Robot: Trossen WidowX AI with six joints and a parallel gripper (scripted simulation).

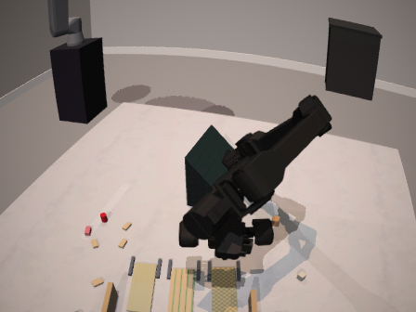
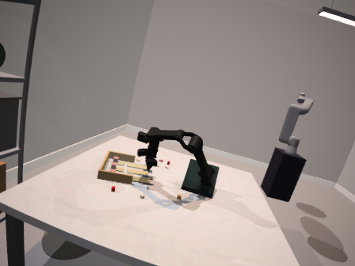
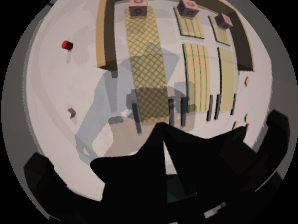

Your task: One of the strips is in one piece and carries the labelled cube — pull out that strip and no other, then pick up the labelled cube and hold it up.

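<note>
A cross-hatched strip (image 1: pixel 224 290) (image 3: pixel 145 65) runs unbroken from the tray to its dark guides, with a pink ring-marked cube (image 3: pixel 138 7) on its far end. The green-striped strip (image 1: pixel 180 290) (image 3: pixel 196 75) and the plain strip (image 1: pixel 143 285) (image 3: pixel 227 80) each show a crosswise gap in the wrist view. A pink marked cube (image 3: pixel 188 8) sits beyond the striped strip's gap, another pink cube (image 3: pixel 224 21) beyond the plain strip's. My gripper (image 2: pixel 149 169) (image 3: pixel 160 125) is shut and empty, its tips together near the cross-hatched strip's near end. Contact with the strip cannot be told.
A wooden-walled tray (image 2: pixel 115 176) (image 3: pixel 105 35) surrounds the strips' far parts. Dark upright guides (image 3: pixel 136 118) flank the near ends. A dark green wedge (image 1: pixel 210 155) (image 2: pixel 194 178) stands by the arm. An orange cube (image 1: pixel 276 221), a pale cube (image 1: pixel 301 276) and small tan blocks lie around.
</note>
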